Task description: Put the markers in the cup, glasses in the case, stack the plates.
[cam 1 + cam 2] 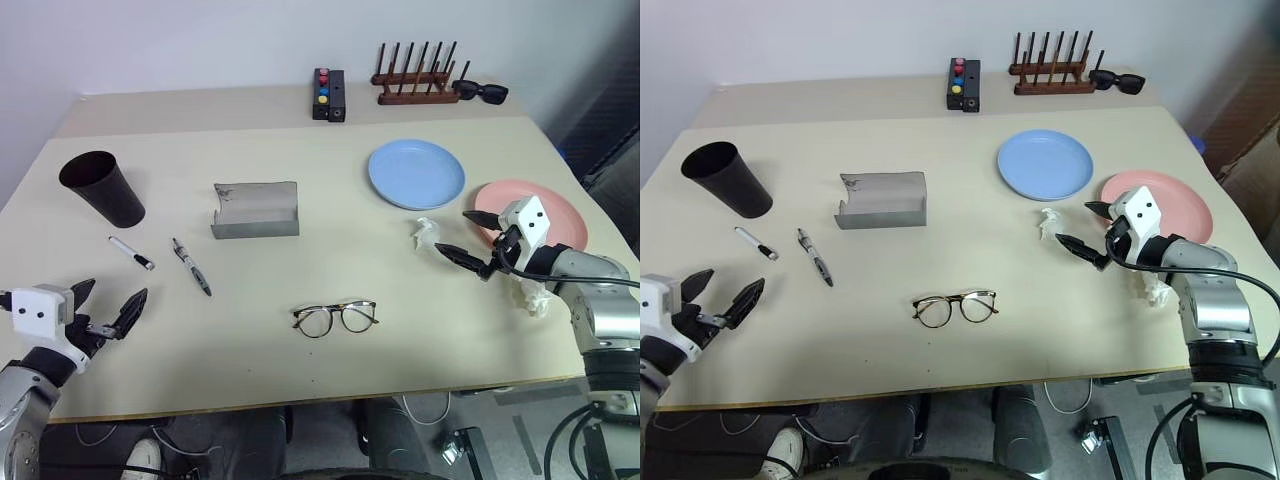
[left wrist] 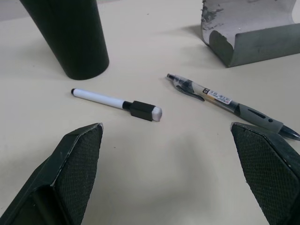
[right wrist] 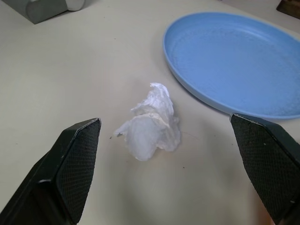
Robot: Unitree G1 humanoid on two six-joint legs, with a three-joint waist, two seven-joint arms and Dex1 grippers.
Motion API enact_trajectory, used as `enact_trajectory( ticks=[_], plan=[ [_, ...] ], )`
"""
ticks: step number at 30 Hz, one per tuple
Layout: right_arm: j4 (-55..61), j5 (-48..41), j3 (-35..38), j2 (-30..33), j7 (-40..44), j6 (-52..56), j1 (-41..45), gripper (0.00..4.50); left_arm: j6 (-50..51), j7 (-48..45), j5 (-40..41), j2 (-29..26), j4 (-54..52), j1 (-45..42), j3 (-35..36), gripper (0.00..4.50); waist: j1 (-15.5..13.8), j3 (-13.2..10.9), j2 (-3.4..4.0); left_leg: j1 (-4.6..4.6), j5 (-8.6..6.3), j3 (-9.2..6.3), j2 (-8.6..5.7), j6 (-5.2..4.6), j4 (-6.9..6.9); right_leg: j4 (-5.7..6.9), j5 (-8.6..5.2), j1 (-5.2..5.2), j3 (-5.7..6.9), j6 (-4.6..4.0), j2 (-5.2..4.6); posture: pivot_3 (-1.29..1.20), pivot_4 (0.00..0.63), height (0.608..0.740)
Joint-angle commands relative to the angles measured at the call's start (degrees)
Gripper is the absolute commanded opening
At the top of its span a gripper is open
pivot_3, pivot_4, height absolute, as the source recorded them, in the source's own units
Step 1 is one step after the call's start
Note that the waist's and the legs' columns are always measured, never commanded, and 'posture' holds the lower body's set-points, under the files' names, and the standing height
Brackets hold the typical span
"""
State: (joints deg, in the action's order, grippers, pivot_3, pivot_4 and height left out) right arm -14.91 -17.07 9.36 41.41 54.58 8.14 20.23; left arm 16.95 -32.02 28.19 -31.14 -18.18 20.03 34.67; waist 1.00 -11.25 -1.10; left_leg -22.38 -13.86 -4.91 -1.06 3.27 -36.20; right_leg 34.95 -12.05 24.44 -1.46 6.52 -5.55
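Standing upright, cup apart from 2 markers beside open case.

left tool spread wide, right tool spread wide

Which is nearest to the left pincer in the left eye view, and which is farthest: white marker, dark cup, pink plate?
Measured from the left pincer:
1. White-bodied marker with black ends, just ahead of it.
2. Tall dark tapered cup, farther back on the left side.
3. Salmon pink round plate, across the table, on the right.
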Motion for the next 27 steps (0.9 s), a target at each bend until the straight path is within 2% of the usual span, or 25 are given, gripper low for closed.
enact_trajectory(
  ticks=[1,16,27],
  plan=[
    [-0.1,-0.2,0.1,-0.6,0.2,-1.7,1.8,4.50,-0.7,0.3,0.4,-0.4,-1.3,0.3,2.2,4.46,0.0,0.0,0.00,0.00,0.00,0.00,0.00,0.00,0.00,0.00,0.00,0.00,0.00,0.00,0.00,0.00,0.150,0.734],
    [1.2,-0.2,-2.1,-1.7,-0.3,-0.5,4.8,4.50,-0.4,3.9,-0.4,1.3,-3.3,0.2,1.0,4.46,0.0,0.0,0.00,0.01,0.00,0.00,0.00,0.00,-0.02,0.03,0.00,0.00,0.00,0.00,0.00,0.00,0.150,0.734],
    [7.2,-0.8,-3.0,-3.5,-1.8,2.1,3.9,4.50,1.1,8.0,-2.5,0.7,-1.2,-5.9,-0.5,4.46,-0.1,0.0,-0.01,0.02,0.00,0.00,0.00,0.00,-0.02,0.07,0.01,-0.01,0.00,0.01,0.00,0.00,0.150,0.734]
  ],
)
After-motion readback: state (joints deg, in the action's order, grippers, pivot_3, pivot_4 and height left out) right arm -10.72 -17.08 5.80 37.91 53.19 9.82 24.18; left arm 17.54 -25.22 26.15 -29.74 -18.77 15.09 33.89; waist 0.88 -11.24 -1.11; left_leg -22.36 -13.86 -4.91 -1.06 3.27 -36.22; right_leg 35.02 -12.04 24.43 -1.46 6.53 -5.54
